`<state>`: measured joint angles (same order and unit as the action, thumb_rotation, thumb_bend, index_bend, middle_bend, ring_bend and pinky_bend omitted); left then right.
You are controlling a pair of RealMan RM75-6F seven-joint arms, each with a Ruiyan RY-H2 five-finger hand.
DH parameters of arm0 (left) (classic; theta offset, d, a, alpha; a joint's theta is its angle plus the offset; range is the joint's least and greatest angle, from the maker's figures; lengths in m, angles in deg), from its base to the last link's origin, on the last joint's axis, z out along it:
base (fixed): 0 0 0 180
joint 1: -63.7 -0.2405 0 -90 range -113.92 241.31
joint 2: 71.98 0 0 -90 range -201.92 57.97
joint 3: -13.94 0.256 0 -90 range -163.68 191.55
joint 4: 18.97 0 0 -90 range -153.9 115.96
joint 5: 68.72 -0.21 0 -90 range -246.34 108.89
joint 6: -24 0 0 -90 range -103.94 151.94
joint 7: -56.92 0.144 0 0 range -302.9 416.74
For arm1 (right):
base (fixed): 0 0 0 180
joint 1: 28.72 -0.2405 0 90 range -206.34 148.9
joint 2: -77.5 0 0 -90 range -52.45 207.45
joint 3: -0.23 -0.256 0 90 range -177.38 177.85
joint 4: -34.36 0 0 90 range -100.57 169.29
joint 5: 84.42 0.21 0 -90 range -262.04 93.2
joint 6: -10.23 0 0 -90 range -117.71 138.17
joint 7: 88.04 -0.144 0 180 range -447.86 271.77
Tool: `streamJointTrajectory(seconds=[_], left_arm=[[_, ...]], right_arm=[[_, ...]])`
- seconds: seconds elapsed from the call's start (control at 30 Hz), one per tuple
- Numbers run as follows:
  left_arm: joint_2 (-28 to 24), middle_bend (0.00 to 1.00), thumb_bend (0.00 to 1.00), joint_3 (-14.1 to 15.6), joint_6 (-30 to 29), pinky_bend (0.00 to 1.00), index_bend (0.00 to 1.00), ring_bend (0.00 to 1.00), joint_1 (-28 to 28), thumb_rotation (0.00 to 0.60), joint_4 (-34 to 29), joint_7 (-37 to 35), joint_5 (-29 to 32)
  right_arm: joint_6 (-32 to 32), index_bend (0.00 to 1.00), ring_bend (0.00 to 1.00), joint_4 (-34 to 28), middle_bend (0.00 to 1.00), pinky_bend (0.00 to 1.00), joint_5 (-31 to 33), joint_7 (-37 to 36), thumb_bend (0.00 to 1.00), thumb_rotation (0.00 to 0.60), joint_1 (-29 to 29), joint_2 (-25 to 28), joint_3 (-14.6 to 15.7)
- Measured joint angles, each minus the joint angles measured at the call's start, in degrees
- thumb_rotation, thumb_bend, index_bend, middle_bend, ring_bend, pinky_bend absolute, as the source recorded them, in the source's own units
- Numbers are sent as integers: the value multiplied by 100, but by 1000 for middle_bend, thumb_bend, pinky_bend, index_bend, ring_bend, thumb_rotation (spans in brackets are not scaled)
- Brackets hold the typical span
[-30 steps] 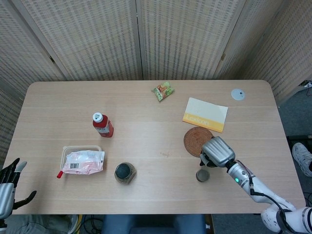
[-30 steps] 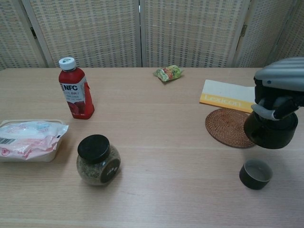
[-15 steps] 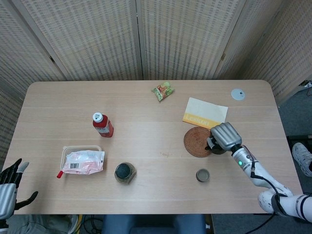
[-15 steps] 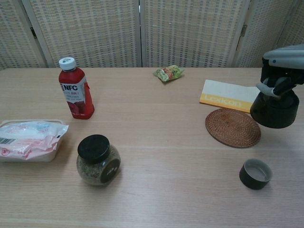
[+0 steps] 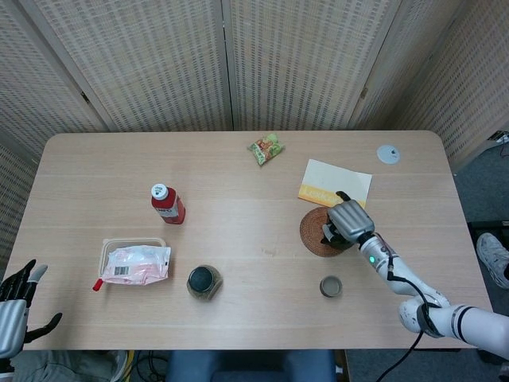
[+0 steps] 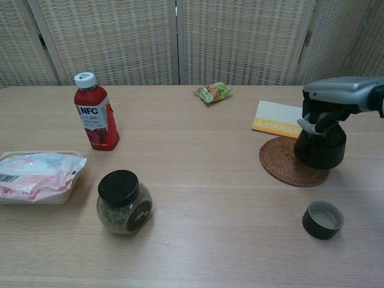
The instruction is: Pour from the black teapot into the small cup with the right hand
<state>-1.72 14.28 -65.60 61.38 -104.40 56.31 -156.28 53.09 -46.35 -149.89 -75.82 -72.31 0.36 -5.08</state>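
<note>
My right hand [image 6: 327, 108] grips the black teapot [image 6: 320, 147] over the woven coaster's [image 6: 287, 163] far edge, apparently setting it down; the small cup [image 6: 323, 219] stands nearer me. Next I judge: release cleanly. Left hand [image 5: 14, 306] idles, fingers spread, empty.

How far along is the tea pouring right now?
The pour itself looks over: the teapot is upright above the woven coaster, away from the cup, though the cup's contents can't be made out. In hand: the right hand grips the teapot from above. Left: setting it down, letting go and pulling the arm away. The left hand hangs idle off the table's near left corner.
</note>
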Motion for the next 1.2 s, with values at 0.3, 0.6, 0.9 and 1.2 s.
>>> streamJointTrajectory(seconds=[0.3,0.6,0.9,1.2], left_arm=[[21,0,205,5,28,69,91,73,7,600,49,-42,12],[21,0,205,2,30,69,91,73,11,600,57,-46,14],[15,0,205,-5,37,69,91,73,19,600,42,-32,24],[14,0,205,-7,44,69,91,73,16,600,55,-39,43]], right_arm=[[-55,1000,934,546,985,91,17,-105,318,499,-59,-346,-49],[-174,1000,930,940,984,91,16,-361,96,501,-92,-552,-108],[-209,1000,930,1210,984,91,-100,-542,62,500,-119,-716,-144],[-253,1000,930,1338,984,91,-215,-644,62,499,-147,-817,-146]])
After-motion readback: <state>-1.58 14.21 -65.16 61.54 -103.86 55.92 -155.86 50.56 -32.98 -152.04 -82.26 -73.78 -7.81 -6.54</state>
